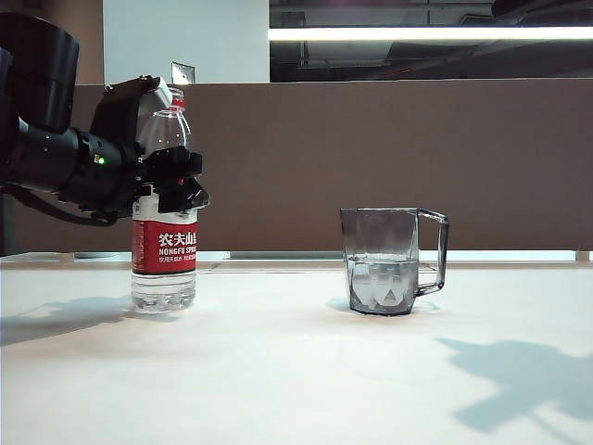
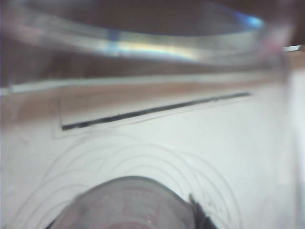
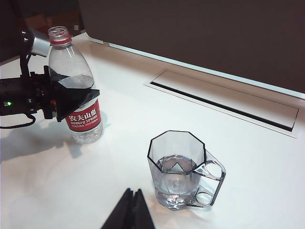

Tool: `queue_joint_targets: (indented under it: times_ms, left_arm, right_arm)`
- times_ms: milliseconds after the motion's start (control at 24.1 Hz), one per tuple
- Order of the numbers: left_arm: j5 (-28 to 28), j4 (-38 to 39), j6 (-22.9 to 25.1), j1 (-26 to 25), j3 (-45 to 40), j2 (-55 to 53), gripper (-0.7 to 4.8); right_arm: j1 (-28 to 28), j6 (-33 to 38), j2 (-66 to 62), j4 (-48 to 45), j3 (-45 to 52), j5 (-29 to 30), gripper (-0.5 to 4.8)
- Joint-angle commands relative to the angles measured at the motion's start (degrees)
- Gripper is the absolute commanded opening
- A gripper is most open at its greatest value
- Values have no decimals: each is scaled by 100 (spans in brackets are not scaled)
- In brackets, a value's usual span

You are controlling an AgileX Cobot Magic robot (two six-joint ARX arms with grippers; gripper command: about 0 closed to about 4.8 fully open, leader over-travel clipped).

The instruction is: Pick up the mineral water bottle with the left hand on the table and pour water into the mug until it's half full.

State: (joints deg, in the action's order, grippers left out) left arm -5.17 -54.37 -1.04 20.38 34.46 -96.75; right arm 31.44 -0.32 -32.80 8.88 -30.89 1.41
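The mineral water bottle (image 1: 164,250) (image 3: 84,119) stands upright and uncapped on the white table (image 1: 296,371) at the left. My left gripper (image 1: 176,181) (image 3: 71,95) comes in level from the left. Its black jaws are closed around the clear body just above the red label. In the left wrist view the bottle (image 2: 128,205) is a close blur, with one dark finger (image 2: 200,220) beside it. The grey faceted mug (image 1: 384,260) (image 3: 181,167) stands to the right, handle outward, with water (image 1: 382,278) (image 3: 175,164) in its lower half. My right gripper (image 3: 131,194) hangs shut near the mug, holding nothing.
A brown partition panel (image 1: 371,158) runs along the back of the table. In front of it a long recessed slot (image 3: 224,102) (image 2: 152,112) is set into the tabletop. Arm shadows lie on the table at the front left and front right.
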Motion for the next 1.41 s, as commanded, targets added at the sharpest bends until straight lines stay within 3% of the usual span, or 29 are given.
queue_joint_targets:
  times_ms: [41,332,830,996,1286,1327,1410]
  left_arm:
    - [-22,70,13,0,0,20,466]
    - [-22,262,-7,44,0,160,479]
    - [-22,2868,39,116,0,1611,479]
    - [-22,3373,39,116,0,2013,479]
    - [-22,4570,17,116,0,2761,479]
    - [-24,4793,17,116,-2,2924,439]
    - [-24,5036,15,116,-2,3091,291]
  right_arm:
    - [-2,-15,22,-138,-35,4,-1]
    - [-2,-15,22,-138,-35,4,-2]
    - [-2,37,103,-127,-35,4,-1]
    - [-2,72,249,-111,-35,4,-1]
    - [-2,72,645,636,-9,-26,-2]
    - [-2,70,763,627,57,-22,-2]
    - [-2,70,872,614,144,-22,-2]
